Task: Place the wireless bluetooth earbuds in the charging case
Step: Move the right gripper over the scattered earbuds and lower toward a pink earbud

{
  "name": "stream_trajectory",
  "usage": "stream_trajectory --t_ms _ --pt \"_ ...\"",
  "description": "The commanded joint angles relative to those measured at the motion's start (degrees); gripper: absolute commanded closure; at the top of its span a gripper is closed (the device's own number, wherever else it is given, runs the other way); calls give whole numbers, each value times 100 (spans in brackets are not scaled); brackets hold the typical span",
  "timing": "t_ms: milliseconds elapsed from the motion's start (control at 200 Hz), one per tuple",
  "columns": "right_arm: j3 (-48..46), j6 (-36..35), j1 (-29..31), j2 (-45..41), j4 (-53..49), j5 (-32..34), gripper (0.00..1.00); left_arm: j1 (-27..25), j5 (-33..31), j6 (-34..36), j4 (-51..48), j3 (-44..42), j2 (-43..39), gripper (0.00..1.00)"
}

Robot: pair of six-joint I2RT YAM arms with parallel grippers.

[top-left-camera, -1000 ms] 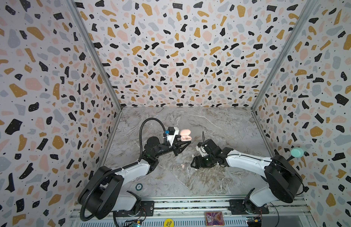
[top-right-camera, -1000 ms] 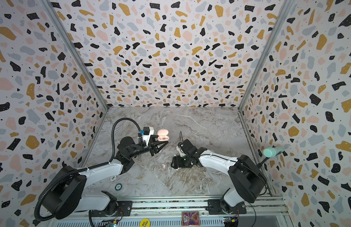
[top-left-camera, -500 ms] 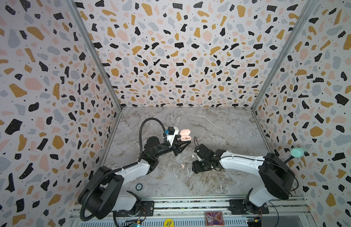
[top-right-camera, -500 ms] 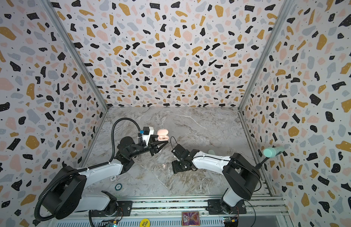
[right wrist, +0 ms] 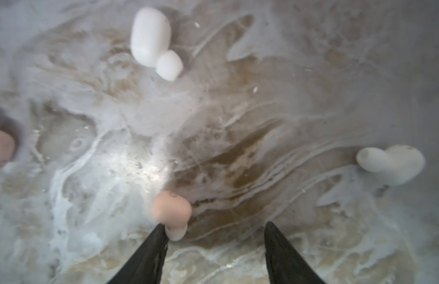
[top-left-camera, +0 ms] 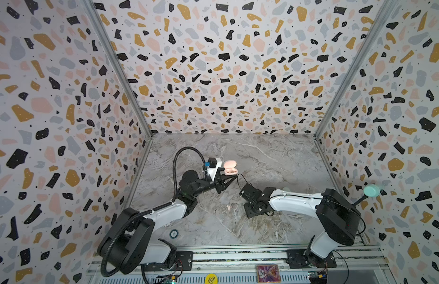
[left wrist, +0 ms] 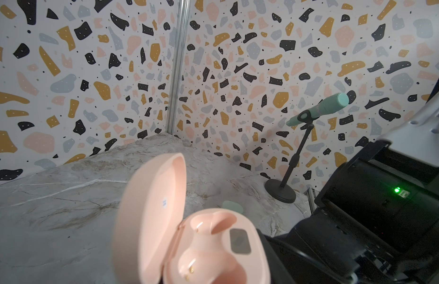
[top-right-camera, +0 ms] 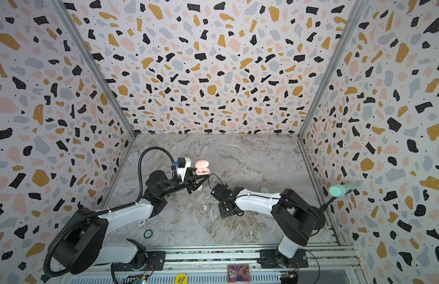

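A pink charging case (top-left-camera: 230, 167) (top-right-camera: 202, 168) with its lid up is held above the table; my left gripper (top-left-camera: 228, 177) is shut on it. In the left wrist view the case (left wrist: 208, 246) fills the foreground and both its wells are empty. My right gripper (right wrist: 214, 225) points down at the table with its jaws open. A pink earbud (right wrist: 171, 207) lies against one fingertip (right wrist: 159, 236), well apart from the second fingertip. Two white earbuds (right wrist: 150, 37) (right wrist: 395, 163) lie farther off. Another pink earbud (right wrist: 0, 147) (top-left-camera: 228, 207) (top-right-camera: 205, 207) lies to the side.
A mint green case (top-left-camera: 286, 189) (top-right-camera: 264, 189) (left wrist: 232, 206) lies behind the right arm. A mint microphone on a black stand (top-left-camera: 371, 190) (top-right-camera: 341, 189) (left wrist: 319, 109) stands at the right wall. A round chip (top-left-camera: 173, 233) (top-right-camera: 148, 233) lies near the front rail. Patterned walls enclose three sides.
The right gripper has shifted a little downward and its jaws have narrowed slightly. The left gripper with the pink case has stayed put.
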Motion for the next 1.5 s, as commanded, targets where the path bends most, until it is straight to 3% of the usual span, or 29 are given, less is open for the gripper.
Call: stream_trajectory --t_ms 0,245,451,591,1497 --pt "94 -105 -90 -266 -481 431 36 37 -6 -26 278 67 -76 65" --pt "38 -122 -381 -627 -316 75 36 37 2 -43 292 76 -41 65" --pt "-123 118 -552 -863 478 -1291 36 37 -7 -43 288 76 -38 65" --pt "-272 495 -553 -722 915 -1832 37 37 -7 -53 285 74 -37 65" --pt "-557 888 -641 -450 1754 -2429 39 37 -26 -29 203 59 -98 65"
